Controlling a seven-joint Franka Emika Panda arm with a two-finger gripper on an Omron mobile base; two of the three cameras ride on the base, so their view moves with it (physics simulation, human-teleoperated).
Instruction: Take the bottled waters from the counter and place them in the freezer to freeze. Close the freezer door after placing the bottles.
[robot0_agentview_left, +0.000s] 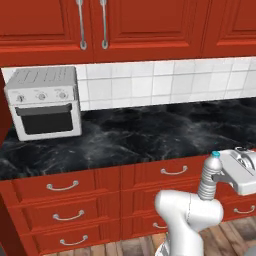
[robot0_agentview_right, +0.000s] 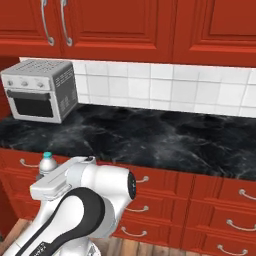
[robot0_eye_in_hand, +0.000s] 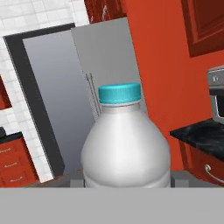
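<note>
My gripper (robot0_agentview_left: 216, 178) is shut on the clear bottled water (robot0_agentview_left: 209, 176) with the teal cap, holding it upright in front of the red drawers, below the counter's (robot0_agentview_left: 150, 134) front edge. In the right base view its teal cap (robot0_agentview_right: 47, 156) peeks up behind my white arm. The hand view has the bottle (robot0_eye_in_hand: 126, 148) close up. Behind it stands the tall grey freezer (robot0_eye_in_hand: 109, 57), whose freezer door handle (robot0_eye_in_hand: 90, 97) is a thin vertical bar. That door is open. The white bottle with the blue label is out of view.
A white toaster oven (robot0_agentview_left: 45, 102) stands at the left end of the black marble counter (robot0_agentview_right: 165, 140). Red drawers (robot0_agentview_left: 62, 200) with silver handles run below, red wall cabinets (robot0_agentview_left: 130, 25) above. A red side panel (robot0_eye_in_hand: 162, 78) separates freezer and counter.
</note>
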